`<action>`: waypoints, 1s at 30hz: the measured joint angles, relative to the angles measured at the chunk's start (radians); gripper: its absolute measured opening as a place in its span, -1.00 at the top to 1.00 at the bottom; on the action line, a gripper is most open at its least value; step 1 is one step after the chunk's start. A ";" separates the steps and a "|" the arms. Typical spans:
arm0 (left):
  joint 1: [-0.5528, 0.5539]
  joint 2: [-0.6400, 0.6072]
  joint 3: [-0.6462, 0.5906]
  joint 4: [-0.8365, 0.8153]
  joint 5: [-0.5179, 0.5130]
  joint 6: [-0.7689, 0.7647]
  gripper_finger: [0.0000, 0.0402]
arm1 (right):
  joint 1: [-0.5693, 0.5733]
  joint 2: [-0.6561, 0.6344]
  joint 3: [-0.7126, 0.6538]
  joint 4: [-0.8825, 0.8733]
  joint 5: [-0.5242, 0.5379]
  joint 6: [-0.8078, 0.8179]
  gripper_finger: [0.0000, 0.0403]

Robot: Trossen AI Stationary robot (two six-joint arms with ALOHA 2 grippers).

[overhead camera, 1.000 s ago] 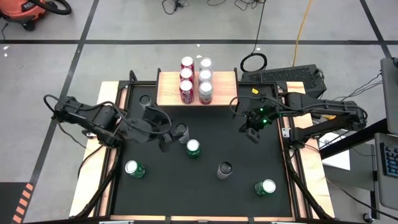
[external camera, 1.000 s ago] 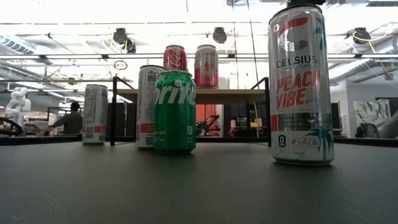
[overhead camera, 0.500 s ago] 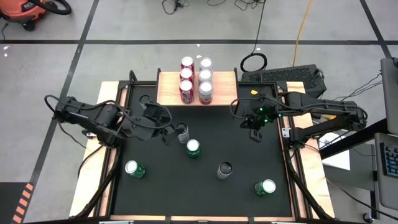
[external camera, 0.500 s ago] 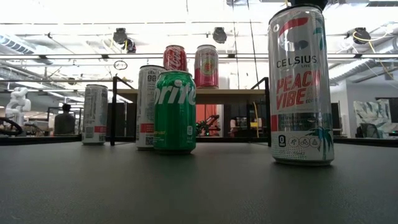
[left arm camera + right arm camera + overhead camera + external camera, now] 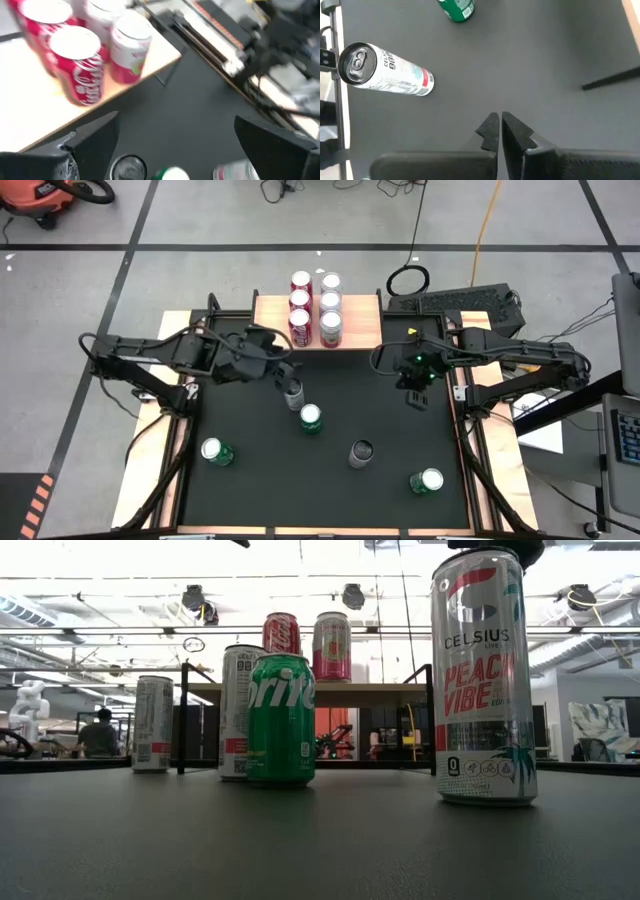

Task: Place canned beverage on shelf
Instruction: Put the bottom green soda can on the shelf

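Above black mat (image 5: 330,470), left gripper (image 5: 285,377) wide open, tilted toward shelf (image 5: 362,325)

Shelf (image 5: 361,330): light natural wood top, smooth matt finish. Mat (image 5: 330,480): black, matt, finely textured. Cans (image 5: 300,326): glossy printed metal, bright or dark lids. Worktop (image 5: 168,340) edge: pale wood.

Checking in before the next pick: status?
Left gripper open, above slim can on mat. Right gripper shut, empty, waiting right side. Shelf holds six cans. Green can close beside target.
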 joint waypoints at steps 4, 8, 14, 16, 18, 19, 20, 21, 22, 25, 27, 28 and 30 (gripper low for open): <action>0.023 -0.002 0.000 0.001 0.126 0.059 -0.97 | 0.002 -0.006 0.000 -0.030 -0.027 0.099 1.00; 0.008 -0.002 0.000 -0.013 0.216 0.086 -0.97 | 0.030 -0.012 0.000 -0.026 -0.029 0.240 1.00; -0.064 -0.002 -0.039 -0.170 0.225 0.073 -0.97 | 0.110 -0.015 0.000 -0.024 -0.047 0.435 0.99; -0.090 -0.002 -0.066 -0.176 0.228 0.054 -0.97 | 0.149 -0.015 0.000 -0.029 -0.049 0.482 0.95; -0.127 -0.002 -0.084 -0.176 0.246 0.029 -0.97 | 0.190 -0.015 0.000 -0.038 -0.049 0.528 0.89; -0.150 -0.002 -0.089 -0.177 0.250 0.016 -0.97 | 0.211 -0.015 0.000 -0.049 -0.049 0.553 0.85; -0.172 -0.002 -0.093 -0.175 0.250 -0.005 -0.97 | 0.233 -0.015 0.000 -0.065 -0.049 0.580 0.81; -0.194 -0.002 -0.099 -0.173 0.244 -0.029 -0.97 | 0.255 -0.015 0.000 -0.081 -0.049 0.606 0.77; -0.216 -0.002 -0.105 -0.171 0.227 -0.055 -0.97 | 0.277 -0.015 0.000 -0.097 -0.049 0.634 0.72; -0.275 -0.002 -0.119 -0.169 0.137 -0.134 -0.97 | 0.347 -0.016 0.000 -0.134 -0.054 0.725 0.54; -0.307 -0.002 -0.127 -0.167 0.076 -0.159 -0.97 | 0.399 -0.021 0.000 -0.129 -0.094 0.789 0.41; -0.319 -0.002 -0.133 -0.163 0.056 -0.164 -0.97 | 0.424 -0.023 0.000 -0.108 -0.129 0.817 0.34; -0.334 -0.002 -0.149 -0.143 0.035 -0.179 -0.97 | 0.477 -0.025 0.000 -0.042 -0.199 0.881 0.19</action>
